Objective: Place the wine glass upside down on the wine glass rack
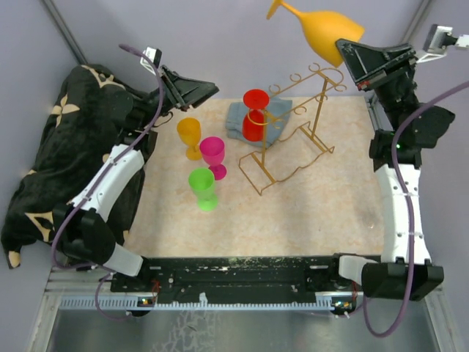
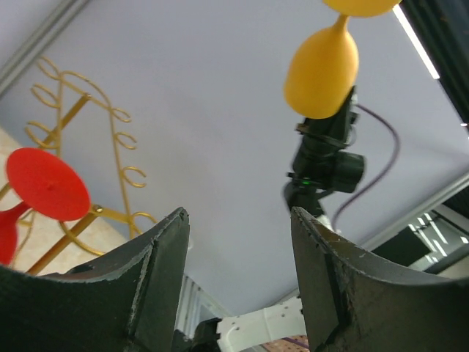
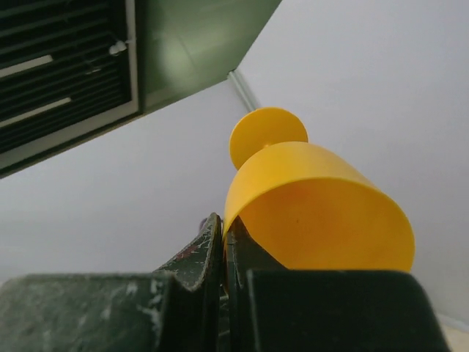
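Wine glass [image 1: 326,29], orange, is up in the air over the far right corner of the surface [image 1: 330,205], touching nothing but the right hand [image 1: 344,46]. That hand is clamped on the rim of the bowl, one finger inside and one outside, so close together in the right wrist view [image 3: 223,242] that only the thin wall of the glass [image 3: 315,213] parts them. From the hand the bowl tilts up and away toward the far left, with the stem and round foot at the end farthest from the fingers.

The wine glass rack [image 1: 293,139], gold wire, stands on the far right part of the surface, lower than the held glass and well apart from it. A red glass [image 1: 255,114] hangs upside down at the rack's left end, foot on top, over a blue-grey cloth [image 1: 238,117]. Left of the rack a yellow glass [image 1: 189,136], a pink glass [image 1: 213,154] and a green glass [image 1: 203,187] stand upright in a close group.

The left hand [image 1: 209,89] sits raised by the far left corner, fingers apart with nothing between them [image 2: 238,220]; its own camera looks up past the rack [image 2: 80,117] at the held glass [image 2: 321,70]. A black patterned blanket [image 1: 44,161] lies off the left edge.
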You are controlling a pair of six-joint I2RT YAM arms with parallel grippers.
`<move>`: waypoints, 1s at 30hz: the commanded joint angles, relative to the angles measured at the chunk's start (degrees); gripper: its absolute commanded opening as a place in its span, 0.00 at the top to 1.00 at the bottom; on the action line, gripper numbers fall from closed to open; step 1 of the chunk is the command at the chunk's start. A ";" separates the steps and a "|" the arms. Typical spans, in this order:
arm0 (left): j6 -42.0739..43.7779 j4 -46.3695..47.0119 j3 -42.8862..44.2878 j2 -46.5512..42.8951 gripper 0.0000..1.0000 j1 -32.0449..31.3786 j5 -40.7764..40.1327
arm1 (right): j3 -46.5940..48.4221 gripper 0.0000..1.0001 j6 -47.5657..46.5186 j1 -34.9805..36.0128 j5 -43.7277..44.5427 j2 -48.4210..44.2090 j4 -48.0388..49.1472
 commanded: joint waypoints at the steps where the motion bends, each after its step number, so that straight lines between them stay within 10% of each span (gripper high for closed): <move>1: -11.53 15.41 1.38 2.75 0.36 -1.40 1.59 | -2.16 1.00 21.29 0.64 -9.08 4.08 27.60; 10: -29.27 36.76 5.18 11.66 0.36 -6.17 -0.87 | -5.75 1.00 32.65 2.79 -13.37 7.47 46.03; 30: -40.01 46.07 10.31 14.93 0.36 -8.78 -6.19 | -13.74 1.00 29.83 8.07 -16.40 8.24 48.17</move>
